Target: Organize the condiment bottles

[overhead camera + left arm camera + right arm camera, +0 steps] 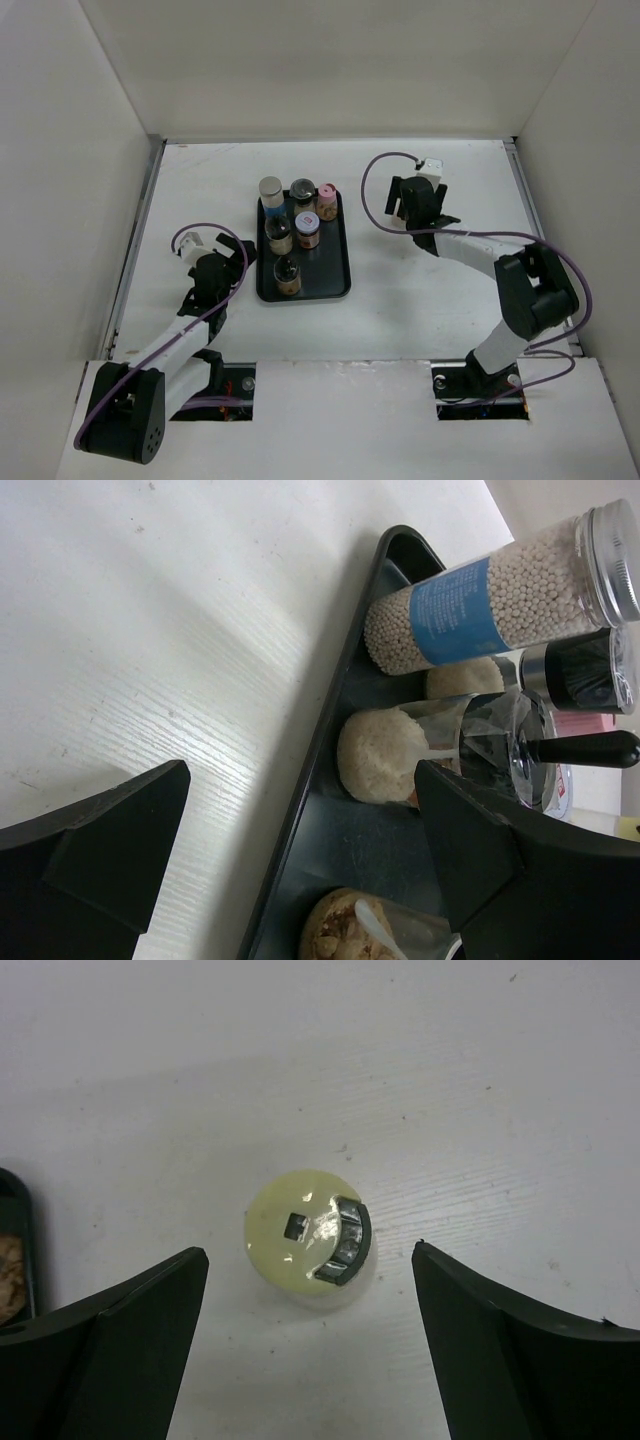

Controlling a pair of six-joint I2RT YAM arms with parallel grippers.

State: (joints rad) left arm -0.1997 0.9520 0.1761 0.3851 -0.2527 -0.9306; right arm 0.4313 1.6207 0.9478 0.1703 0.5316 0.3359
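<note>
Hovering wide open above the yellow-capped jar (300,1232), alone on the counter (420,300) between the tray (325,275) and the counter's right edge, the right end effector (308,1252) could topple it by closing off-centre.

Pale-yellow-capped bottle (308,1240) on table (500,1080), between spread fingers (120,1340) of right hand (308,1252)

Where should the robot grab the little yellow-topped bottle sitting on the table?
Around the round sides of its pale-yellow cap, coming straight down from above. It seems to stand upright on the table, cap facing up, and the right gripper hangs over it, jaws open on either side.
</note>
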